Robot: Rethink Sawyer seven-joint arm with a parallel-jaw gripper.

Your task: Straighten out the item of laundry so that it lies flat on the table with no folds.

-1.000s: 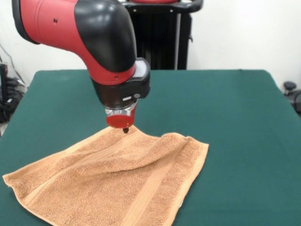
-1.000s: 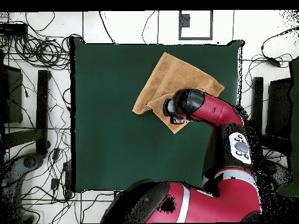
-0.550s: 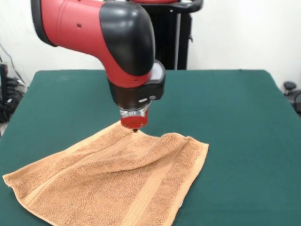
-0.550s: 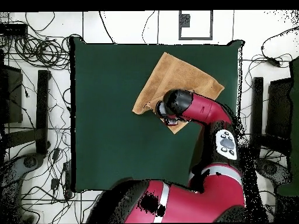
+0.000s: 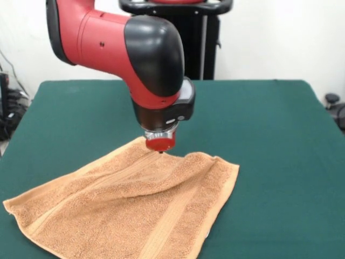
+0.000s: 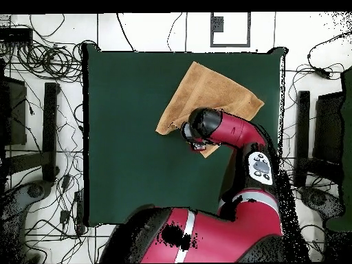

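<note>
Risk of bunching rather than flattening: towel (image 5: 129, 208) on the counter (image 5: 269, 129) near its front edge, ridge still raised toward its right side, gripper (image 5: 160, 152) low at its far edge, fingers' state impossible to tell, so any drag could deepen that fold.

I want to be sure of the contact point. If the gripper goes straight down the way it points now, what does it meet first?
Most likely the towel. The gripper points straight down just over the towel's far edge, near a raised fold. Depth is unclear, so it may land right at the edge, close to the bare table.
</note>
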